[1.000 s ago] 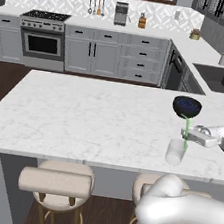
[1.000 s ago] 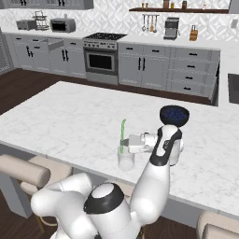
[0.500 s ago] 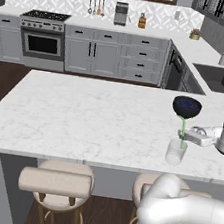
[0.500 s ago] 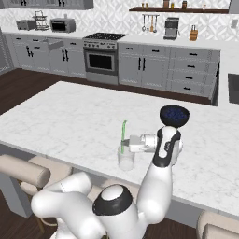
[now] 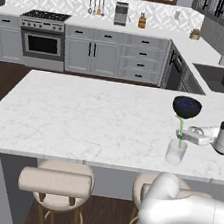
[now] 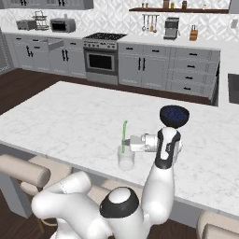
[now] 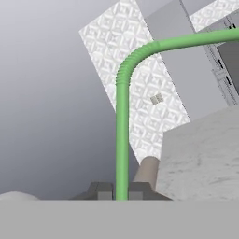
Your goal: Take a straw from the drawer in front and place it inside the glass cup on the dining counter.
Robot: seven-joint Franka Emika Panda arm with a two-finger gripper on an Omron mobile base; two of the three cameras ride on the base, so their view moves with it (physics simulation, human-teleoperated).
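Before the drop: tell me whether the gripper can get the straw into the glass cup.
Probably yes. The gripper, shut on the straw, holds it upright over the glass cup, its lower end seemingly already inside.

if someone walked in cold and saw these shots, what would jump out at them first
Probably the light-green straw, pinched upright in the shut gripper with its lower end inside the glass cup, near the front edge of the marble dining counter. Just beyond it sits a dark blue-black bowl. In the hand view the straw rises from between the dark fingertips and bends over at the top.
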